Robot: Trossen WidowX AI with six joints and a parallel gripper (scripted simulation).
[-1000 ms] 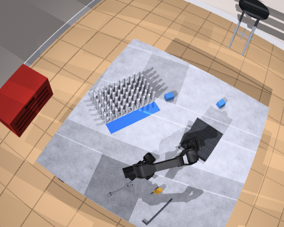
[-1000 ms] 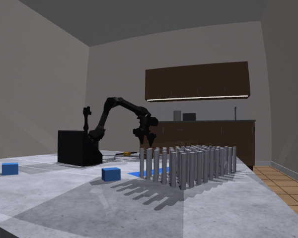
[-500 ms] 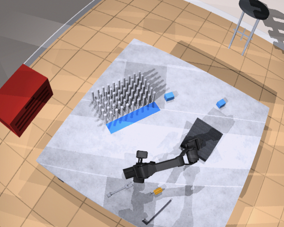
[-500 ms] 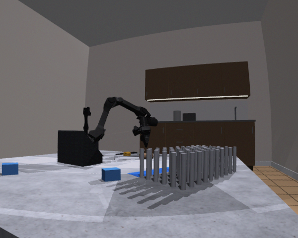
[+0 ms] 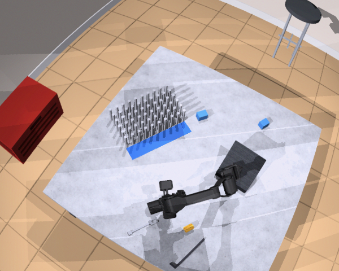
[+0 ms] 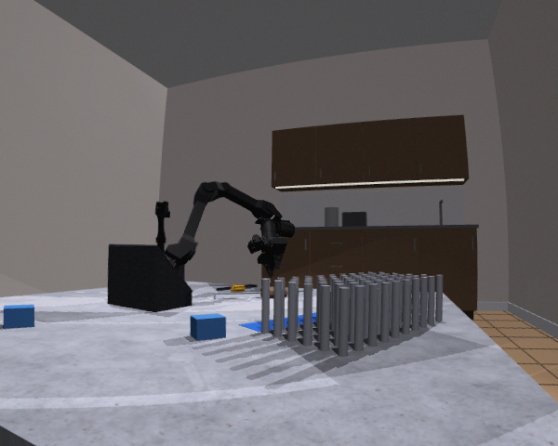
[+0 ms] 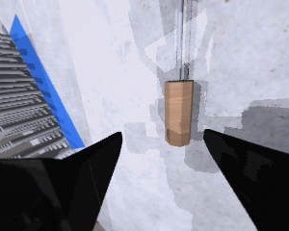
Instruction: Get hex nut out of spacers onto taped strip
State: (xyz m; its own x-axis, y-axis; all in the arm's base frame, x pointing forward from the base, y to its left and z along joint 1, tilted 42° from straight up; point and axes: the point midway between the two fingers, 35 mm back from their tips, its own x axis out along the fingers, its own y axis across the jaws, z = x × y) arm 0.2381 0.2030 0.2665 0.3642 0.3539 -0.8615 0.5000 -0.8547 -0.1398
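My gripper (image 6: 271, 272) (image 7: 162, 135) is open and empty, above the wooden handle (image 7: 178, 108) (image 6: 276, 291) of a tool with a thin metal shaft (image 7: 179, 43). In the wrist view the handle lies ahead of the fingertips, right of the middle of the gap, untouched. In the top view the arm hides the handle. A grey slim tool (image 5: 142, 227) and a black tool with a bent end (image 5: 190, 251) lie near the table's front edge. The metal spacers (image 5: 126, 141) (image 6: 358, 317) stand behind the blue taped strip (image 5: 137, 153) (image 6: 250, 326) (image 7: 48, 93). The nut cannot be seen.
A yellow object (image 5: 188, 227) (image 6: 237, 288) lies between the grey and black tools. One blue block (image 5: 201, 115) (image 6: 207, 326) stands beside the spacer field, another (image 5: 263, 123) (image 6: 19, 317) farther off. The arm's black base (image 5: 251, 175) (image 6: 139, 278) stands on the table.
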